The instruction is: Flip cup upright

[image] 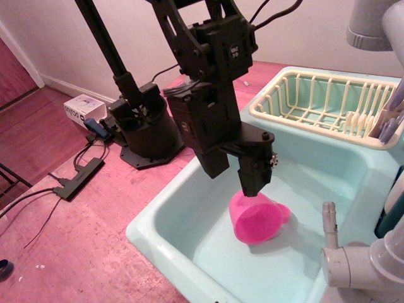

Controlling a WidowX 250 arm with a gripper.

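Observation:
The magenta-pink cup (257, 219) is inside the pale teal sink (164, 233), tilted on its side, with its short handle (282, 213) pointing right. My black gripper (250, 191) comes down from above and hovers just above the cup. Its fingers (254, 173) are open, with nothing between them. The gripper hides a small part of the cup. The cup's lower side rests on the sink floor.
A cream dish rack (315, 101) stands on the sink's far right. A white tap (353, 265) stands at the near right. The arm's black base (148, 132), a white box (82, 108) and cables (76, 180) are on the pink floor to the left.

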